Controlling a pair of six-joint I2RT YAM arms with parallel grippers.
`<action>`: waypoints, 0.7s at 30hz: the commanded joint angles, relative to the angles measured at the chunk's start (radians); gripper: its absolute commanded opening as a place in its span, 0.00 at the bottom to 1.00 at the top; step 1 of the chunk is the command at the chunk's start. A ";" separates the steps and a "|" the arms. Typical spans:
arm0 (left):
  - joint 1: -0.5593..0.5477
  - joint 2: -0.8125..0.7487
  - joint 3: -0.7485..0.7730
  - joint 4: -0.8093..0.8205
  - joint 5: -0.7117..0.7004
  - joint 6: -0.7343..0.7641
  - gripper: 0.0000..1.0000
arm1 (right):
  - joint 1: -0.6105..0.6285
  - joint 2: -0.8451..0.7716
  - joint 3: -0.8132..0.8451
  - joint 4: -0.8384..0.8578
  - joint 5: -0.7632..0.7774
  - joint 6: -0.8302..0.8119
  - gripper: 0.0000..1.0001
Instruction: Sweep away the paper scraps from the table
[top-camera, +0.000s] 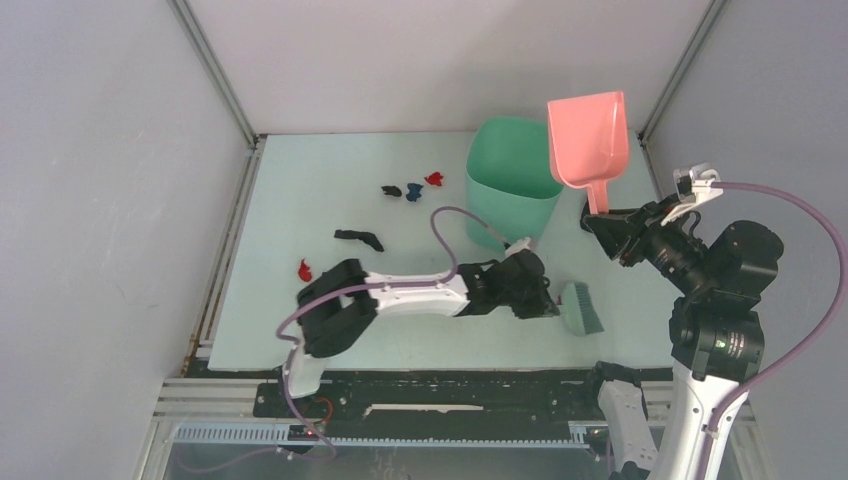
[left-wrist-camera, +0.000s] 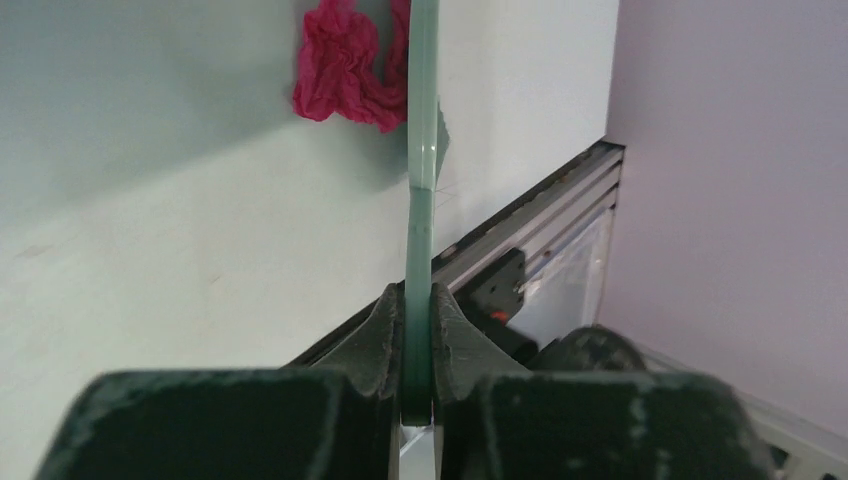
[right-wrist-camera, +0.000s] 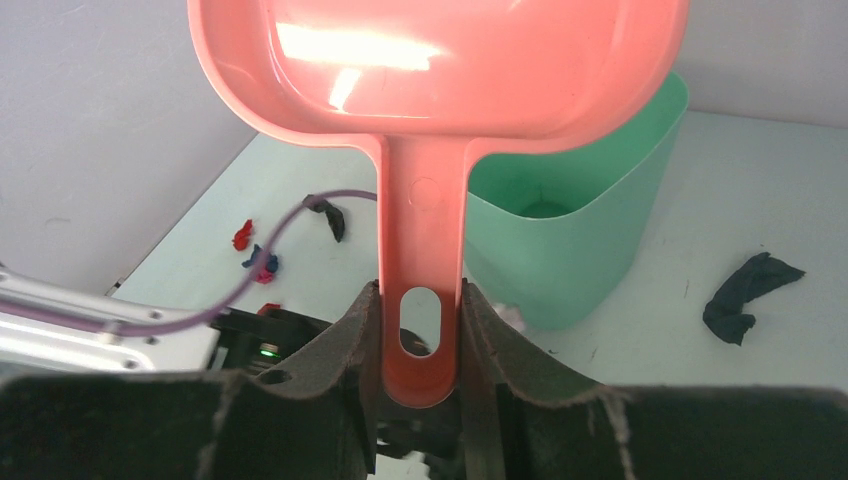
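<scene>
- Left end effector (top-camera: 552, 300) was clenched on the green brush (top-camera: 582, 310). The left wrist view showed the jaws pinching the thin handle edge-on. The brush head sat at the near right of the worktop (top-camera: 300, 170).
- Right end effector (top-camera: 608, 222) was clamped on the handle of the pink dustpan (top-camera: 588, 135). The pan was held up in the air, its mouth toward the far side, over the right rim of the bin (top-camera: 490, 215).
- Most paper scraps (top-camera: 413, 191) lay left of and farther than the brush:
  - a cluster of three on the far side, just left of the bin;
  - a black strip (top-camera: 358, 238) mid-worktop, its long axis running left to right;
  - a red scrap (top-camera: 305, 269) near the left rail.
- A magenta scrap (left-wrist-camera: 345, 65) lay right beside the brush blade; I could not tell whether they touched.
- A black scrap (right-wrist-camera: 745, 297) lay on the worktop apart from the bin, on its right in the right wrist view.
- Judgement: the left arm was the nearer one to the main group, so the next stroke would have to start to the left and far.
- Room: bare worktop lay between the brush and the cluster. The bin blocked the straight line on the right. The near rail (left-wrist-camera: 540, 215) ran close behind the brush, and the left arm's own links covered the near-left band.
</scene>
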 joint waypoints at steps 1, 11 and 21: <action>0.012 -0.222 -0.168 -0.134 -0.125 0.093 0.00 | -0.001 0.007 0.003 0.018 -0.007 -0.011 0.00; 0.068 -0.680 -0.428 -0.301 -0.278 0.291 0.00 | -0.002 0.008 0.003 0.030 -0.013 -0.005 0.00; -0.020 -0.444 -0.116 -0.134 -0.210 0.539 0.00 | -0.009 0.002 0.023 0.065 0.003 0.025 0.00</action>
